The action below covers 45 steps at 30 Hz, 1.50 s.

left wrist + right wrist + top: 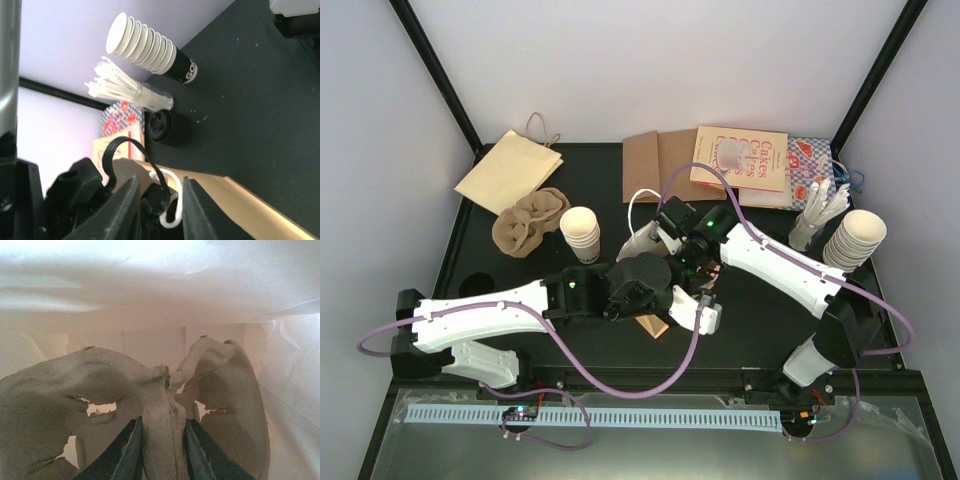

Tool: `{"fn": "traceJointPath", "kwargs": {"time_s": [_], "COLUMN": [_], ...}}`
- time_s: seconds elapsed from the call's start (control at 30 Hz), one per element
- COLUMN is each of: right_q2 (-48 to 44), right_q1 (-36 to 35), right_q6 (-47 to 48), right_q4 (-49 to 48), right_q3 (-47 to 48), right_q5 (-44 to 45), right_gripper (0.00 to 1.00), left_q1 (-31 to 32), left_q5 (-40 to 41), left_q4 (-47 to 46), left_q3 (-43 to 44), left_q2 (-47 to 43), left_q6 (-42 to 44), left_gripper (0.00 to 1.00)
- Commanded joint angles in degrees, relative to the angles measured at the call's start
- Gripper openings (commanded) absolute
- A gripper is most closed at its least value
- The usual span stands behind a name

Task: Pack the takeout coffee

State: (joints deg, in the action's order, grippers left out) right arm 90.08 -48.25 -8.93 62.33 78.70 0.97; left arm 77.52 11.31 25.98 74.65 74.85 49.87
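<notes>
Coffee as a lidded cup shows in no view; only lidless cup stacks (582,232) and black lids (169,128) sit on the table (260,100). Such a cup would likely be light, thin-walled and crushable, best taken gently around its body below the lid. The paper bag (150,290) holds a pulp tray (100,385), wells seemingly empty, clenched at its ridge by the right pincer (162,426). The left pincer (161,189) is at the bag's white cord handle.

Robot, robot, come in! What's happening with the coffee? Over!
Right gripper shut on brown pulp cup tray inside tan paper bag. Left gripper at bag's white cord handle, grip unclear. No lidded coffee cup in view. Over.
</notes>
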Motion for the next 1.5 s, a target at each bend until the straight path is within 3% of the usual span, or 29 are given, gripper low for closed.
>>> {"fn": "traceJointPath", "kwargs": {"time_s": [0.0,0.1,0.53,0.8,0.9,1.0,1.47], "right_q2": [0.6,0.4,0.5,0.8,0.8,0.6,1.7], "right_q1": [-0.3,-0.3,-0.3,-0.3,-0.3,-0.3,-0.3], "right_q6": [-0.4,-0.3,-0.5,-0.5,-0.4,-0.5,-1.7], "right_q4": [-0.1,0.0,0.1,0.0,-0.1,-0.3,-4.1], "right_q3": [-0.1,0.1,0.4,0.7,0.6,0.3,-2.0], "right_q5": [0.7,0.8,0.8,0.7,0.8,1.0,3.0], "right_gripper": [0.24,0.24,0.24,0.24,0.24,0.24,0.24], "left_q1": [0.2,-0.3,-4.4,-5.1,-5.1,-5.1,-0.9], "left_q5": [0.9,1.4,-2.2,-1.8,-0.7,0.0,-3.8], "left_q4": [-1.5,-0.3,6.6,9.2,8.7,9.4,20.7], "left_q3": [0.8,1.1,4.6,6.9,7.4,8.9,26.1], "left_q2": [-1.1,-0.8,3.8,7.3,8.4,9.0,13.1], "left_q6": [-1.1,-1.9,-5.8,-6.3,-6.2,-6.6,-25.5], "left_gripper": [0.31,0.36,0.35,0.29,0.2,0.03,0.02]}}
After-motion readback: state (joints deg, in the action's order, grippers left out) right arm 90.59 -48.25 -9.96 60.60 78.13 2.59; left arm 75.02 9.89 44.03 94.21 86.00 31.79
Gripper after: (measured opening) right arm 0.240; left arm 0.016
